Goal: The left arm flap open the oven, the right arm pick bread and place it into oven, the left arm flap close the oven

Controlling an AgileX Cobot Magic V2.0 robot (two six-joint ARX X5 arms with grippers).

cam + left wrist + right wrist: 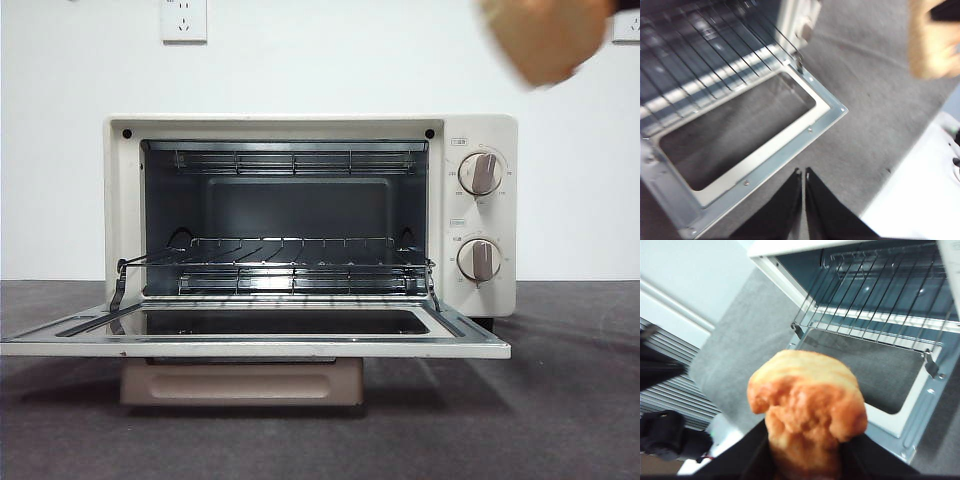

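Bumpy golden bread (807, 412) clamped in right jaws; left jaws closed, empty; boxy oven (480, 215) door down.

Boxy cream-white metal toaster oven (310, 215): casing cream-white, two beige knobs (482, 173) with faint grey dial markings. Interior dark grey-blue; wire rack (290, 262) a pattern of thin dark parallel bars. Lowered door (255, 335): pale silver-grey frame around dark glass, beige bar handle (240, 382) below it. Small bumpy oblong loaf of bread (807, 407): golden-orange, paler yellow on top. Right tool (807, 460) black. Left tool (804, 200) black. Desk (560, 400) dark grey, matte. Wall behind the oven white.
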